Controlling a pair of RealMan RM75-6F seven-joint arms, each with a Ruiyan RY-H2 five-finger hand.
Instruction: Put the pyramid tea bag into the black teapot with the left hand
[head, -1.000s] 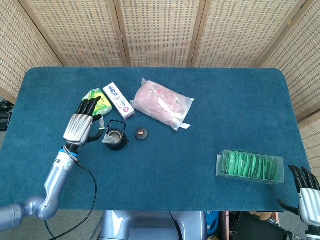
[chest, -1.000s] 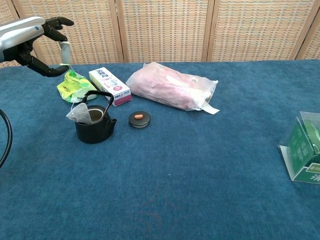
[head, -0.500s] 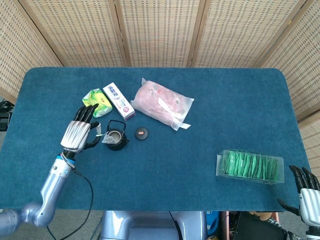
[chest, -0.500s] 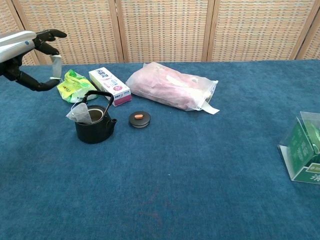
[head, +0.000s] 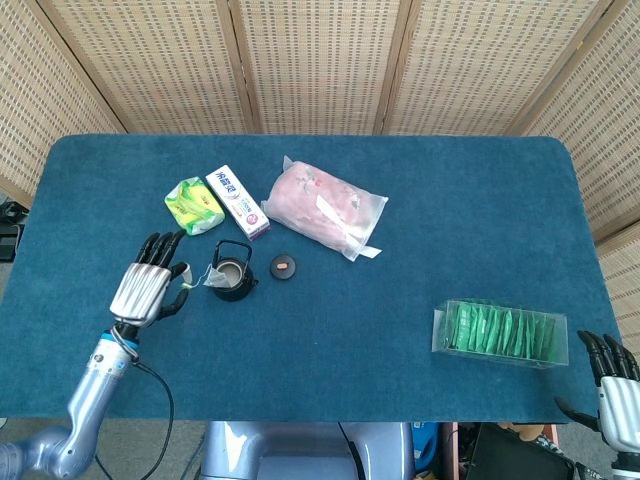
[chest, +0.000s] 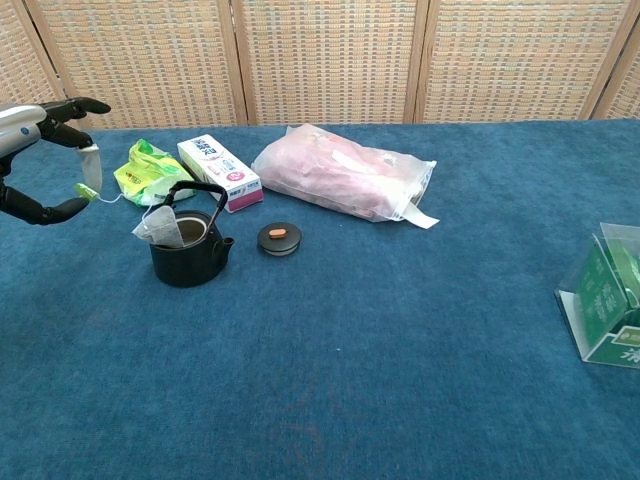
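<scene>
The black teapot stands open left of centre, its handle upright. The pyramid tea bag leans on the pot's left rim, partly over the opening. A thin string runs from it to its paper tag, which hangs from the fingers of my left hand. That hand is left of the pot, with its fingers mostly spread. My right hand stays at the bottom right corner, fingers apart and holding nothing.
The teapot's lid lies just right of the pot. Behind it are a green packet, a white box and a pink bag. A clear box of green sachets sits at the right.
My left hand has moved left and toward the table's front edge, away from the teapot, taking the tag with it. The tea bag has stayed on the pot's rim.
</scene>
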